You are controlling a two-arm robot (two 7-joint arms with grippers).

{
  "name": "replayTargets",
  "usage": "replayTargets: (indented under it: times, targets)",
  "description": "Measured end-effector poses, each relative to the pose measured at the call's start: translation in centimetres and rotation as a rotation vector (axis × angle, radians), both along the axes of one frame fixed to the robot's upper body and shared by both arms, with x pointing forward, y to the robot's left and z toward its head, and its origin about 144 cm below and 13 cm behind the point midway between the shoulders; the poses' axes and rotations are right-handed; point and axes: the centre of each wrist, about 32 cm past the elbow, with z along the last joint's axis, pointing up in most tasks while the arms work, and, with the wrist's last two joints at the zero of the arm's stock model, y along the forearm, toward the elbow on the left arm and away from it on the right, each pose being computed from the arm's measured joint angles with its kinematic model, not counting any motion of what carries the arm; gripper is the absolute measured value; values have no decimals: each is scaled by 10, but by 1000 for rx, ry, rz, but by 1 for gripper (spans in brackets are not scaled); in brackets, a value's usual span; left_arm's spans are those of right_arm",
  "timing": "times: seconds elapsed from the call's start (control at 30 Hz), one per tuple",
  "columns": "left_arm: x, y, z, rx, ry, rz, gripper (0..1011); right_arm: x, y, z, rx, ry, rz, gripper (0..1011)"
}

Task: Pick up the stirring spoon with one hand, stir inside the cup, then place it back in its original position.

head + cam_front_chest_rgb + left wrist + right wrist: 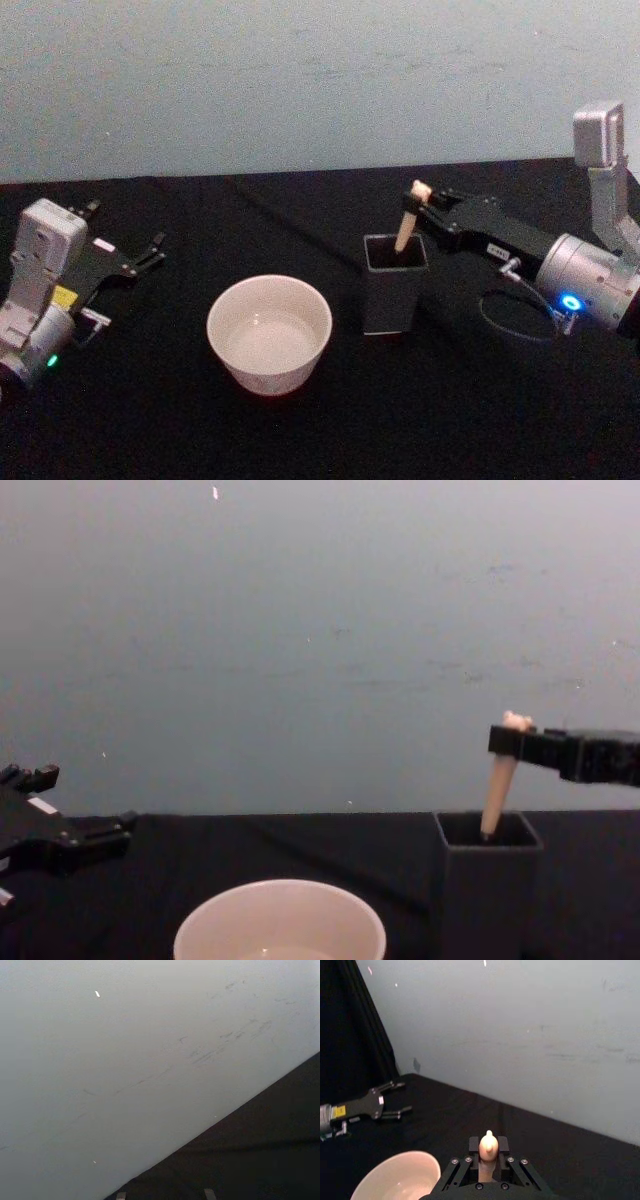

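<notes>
The stirring spoon stands tilted in the dark grey square holder, its peach-pink handle sticking up above the rim. My right gripper reaches in from the right and is shut on the top of that handle. The right wrist view has the bear-head tip squeezed between the black jaws. From the chest, the spoon leans out of the holder under the right gripper. The cream-white cup sits left of the holder. My left gripper rests open at the far left.
A black cloth covers the table, and a pale wall stands close behind it. A fold in the cloth runs behind the cup toward the holder. The cup lies at the lower left of the right wrist view.
</notes>
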Motion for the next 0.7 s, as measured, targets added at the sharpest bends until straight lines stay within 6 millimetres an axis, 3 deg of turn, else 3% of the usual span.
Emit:
replayTargets:
  times: [0.7]
  targets:
    - [0, 0, 0, 0, 0, 0, 1001, 3, 2, -20, -53, 53, -4, 214]
